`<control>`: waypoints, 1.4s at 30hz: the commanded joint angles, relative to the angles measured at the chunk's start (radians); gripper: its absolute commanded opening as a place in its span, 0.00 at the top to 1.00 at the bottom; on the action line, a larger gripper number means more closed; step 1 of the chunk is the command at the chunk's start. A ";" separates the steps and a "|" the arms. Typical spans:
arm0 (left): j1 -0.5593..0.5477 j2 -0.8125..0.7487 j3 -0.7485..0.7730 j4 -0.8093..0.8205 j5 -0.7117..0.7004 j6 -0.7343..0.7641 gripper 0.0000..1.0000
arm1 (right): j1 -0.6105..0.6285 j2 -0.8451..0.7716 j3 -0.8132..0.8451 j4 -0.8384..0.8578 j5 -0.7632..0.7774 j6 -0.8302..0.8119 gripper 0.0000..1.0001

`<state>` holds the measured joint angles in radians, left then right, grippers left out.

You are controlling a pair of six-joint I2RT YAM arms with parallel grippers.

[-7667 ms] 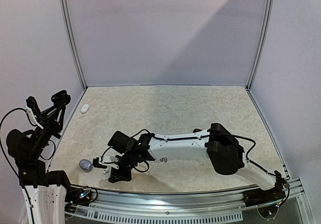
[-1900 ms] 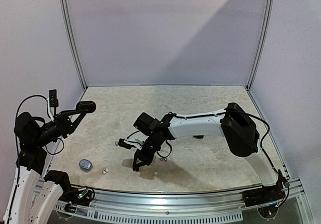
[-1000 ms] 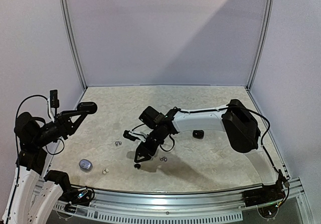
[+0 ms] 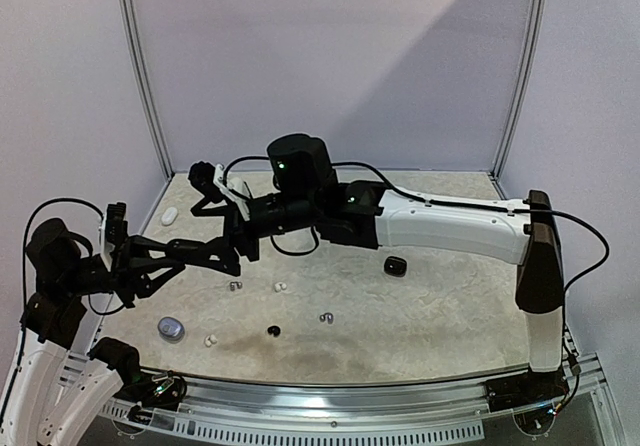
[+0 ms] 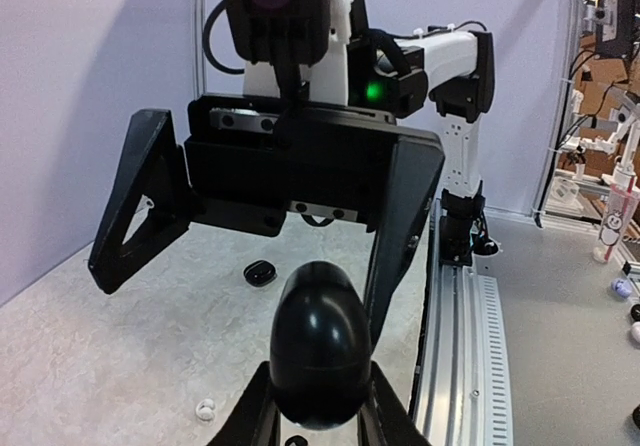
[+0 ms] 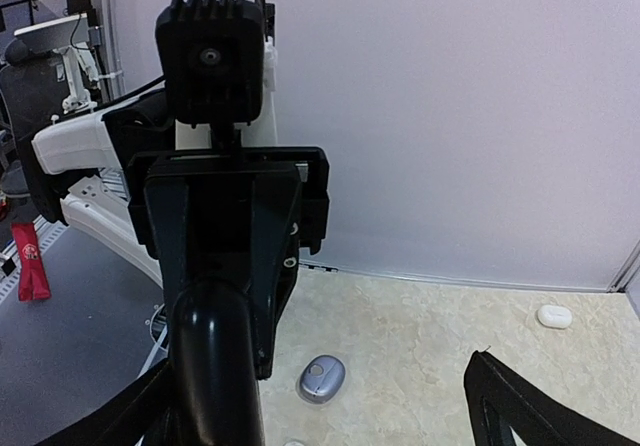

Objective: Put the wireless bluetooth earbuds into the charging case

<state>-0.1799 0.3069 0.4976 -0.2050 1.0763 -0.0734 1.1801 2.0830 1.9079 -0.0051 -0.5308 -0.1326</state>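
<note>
Left claw: clamped on glossy black egg-shaped charging case
Right claw: now wide open, lifted to face it
Tiny black earbud: dropped on beige bench, 6 o'clock; needs re-pick

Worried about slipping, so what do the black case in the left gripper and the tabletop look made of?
Black case: probably hard plastic, semi-gloss, with soft highlights on its dome. Tabletop: beige with pale veining, matte; stone or stone-print laminate, can't tell.

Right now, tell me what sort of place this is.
Probably a robotics lab cell: a stone-patterned table walled by plain panels, two robot arms bolted at its front rail, and other rigs beyond it.
</note>
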 commanded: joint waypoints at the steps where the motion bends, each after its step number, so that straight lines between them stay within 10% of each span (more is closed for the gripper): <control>1: -0.022 -0.002 0.026 -0.056 0.029 0.069 1.00 | 0.006 0.027 0.057 -0.059 0.058 -0.016 0.04; 11: -0.044 0.004 0.055 -0.250 0.026 0.305 1.00 | -0.011 0.047 0.110 -0.098 0.091 -0.004 0.08; 42: -0.056 0.006 0.034 -0.235 0.016 0.289 1.00 | -0.051 0.061 0.131 -0.059 0.074 0.082 0.15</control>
<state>-0.2012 0.3145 0.5407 -0.4072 1.0130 0.2123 1.1736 2.1174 1.9903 -0.1345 -0.5259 -0.0818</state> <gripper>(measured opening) 0.240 0.856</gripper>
